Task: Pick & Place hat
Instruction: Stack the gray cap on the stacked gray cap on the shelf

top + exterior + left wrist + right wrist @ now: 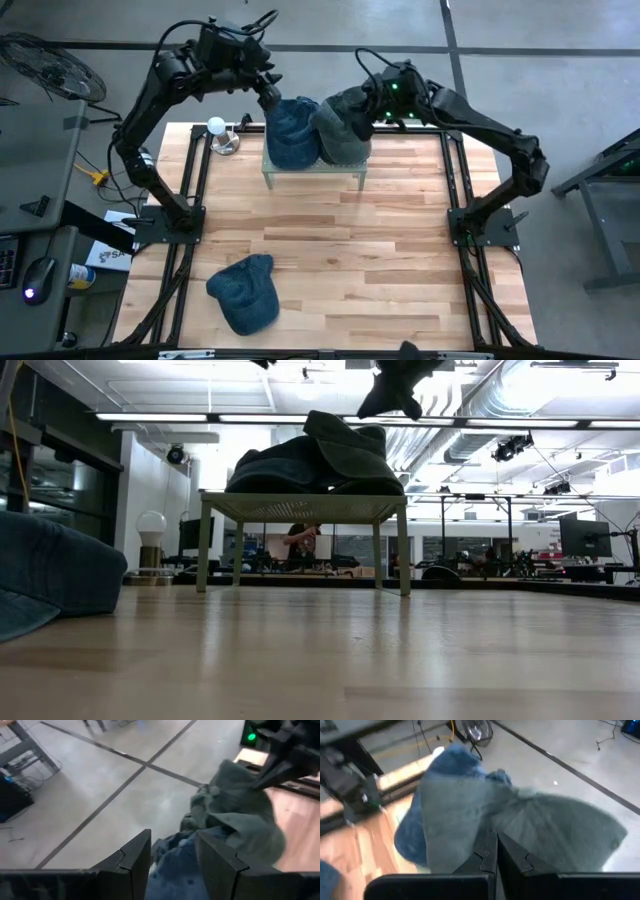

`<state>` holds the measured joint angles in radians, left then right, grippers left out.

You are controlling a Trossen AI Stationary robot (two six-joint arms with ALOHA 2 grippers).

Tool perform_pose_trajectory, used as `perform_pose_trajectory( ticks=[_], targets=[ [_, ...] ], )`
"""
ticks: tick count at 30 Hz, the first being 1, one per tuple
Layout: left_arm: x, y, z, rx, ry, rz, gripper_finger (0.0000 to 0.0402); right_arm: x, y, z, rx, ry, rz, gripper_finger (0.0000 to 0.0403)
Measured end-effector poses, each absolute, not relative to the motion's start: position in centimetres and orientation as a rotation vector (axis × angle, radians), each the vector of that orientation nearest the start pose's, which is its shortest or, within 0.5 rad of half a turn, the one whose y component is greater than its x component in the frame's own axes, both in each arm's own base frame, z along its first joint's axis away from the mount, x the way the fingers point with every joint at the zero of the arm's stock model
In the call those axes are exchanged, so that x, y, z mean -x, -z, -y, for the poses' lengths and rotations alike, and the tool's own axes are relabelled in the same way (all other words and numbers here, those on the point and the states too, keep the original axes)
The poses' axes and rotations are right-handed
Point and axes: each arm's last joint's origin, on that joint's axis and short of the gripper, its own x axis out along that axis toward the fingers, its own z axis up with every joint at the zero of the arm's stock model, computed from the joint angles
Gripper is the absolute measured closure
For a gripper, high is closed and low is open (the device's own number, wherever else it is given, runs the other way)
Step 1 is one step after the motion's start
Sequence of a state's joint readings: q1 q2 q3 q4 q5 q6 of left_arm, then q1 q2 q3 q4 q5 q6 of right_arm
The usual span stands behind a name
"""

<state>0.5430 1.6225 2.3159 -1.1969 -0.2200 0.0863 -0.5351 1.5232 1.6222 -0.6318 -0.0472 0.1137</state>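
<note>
Two caps, a blue denim cap (291, 131) and a grey-green cloth cap (342, 127), lie on the small pale slatted stand (313, 170), the right gripper (366, 107) clamped on the grey-green one, the left gripper (268, 92), fingers apart, over the blue one, while a third blue cap (244, 291) waits well short of the stand.

Bright, even light comes from the long ceiling lamps (300, 418) seen in the low view, the worktop (400, 250) shows only soft shadows and a pale shine, both wrist views are blurred, and the near blue hat (50, 575) is out of focus.
</note>
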Motion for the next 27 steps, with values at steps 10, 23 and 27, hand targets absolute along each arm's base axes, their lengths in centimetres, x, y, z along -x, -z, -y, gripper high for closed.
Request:
perform_pose_trajectory(
  ticks=[10,23,27],
  targets=[
    [-26.4,-48.8,-18.8,-0.023,-0.729,-0.68,0.0252,-29.8,-38.6,18.8,-0.32,0.52,-0.472,0.0402],
    [-27.9,-46.1,-21.9,0.027,-0.614,-0.74,0.0252,-32.5,-34.1,22.2,-0.428,0.623,-0.506,0.0403],
    [-28.0,-46.2,-21.9,0.026,-0.603,-0.729,0.0252,-32.7,-33.3,23.4,-0.48,0.644,-0.49,0.0403]
  ],
)
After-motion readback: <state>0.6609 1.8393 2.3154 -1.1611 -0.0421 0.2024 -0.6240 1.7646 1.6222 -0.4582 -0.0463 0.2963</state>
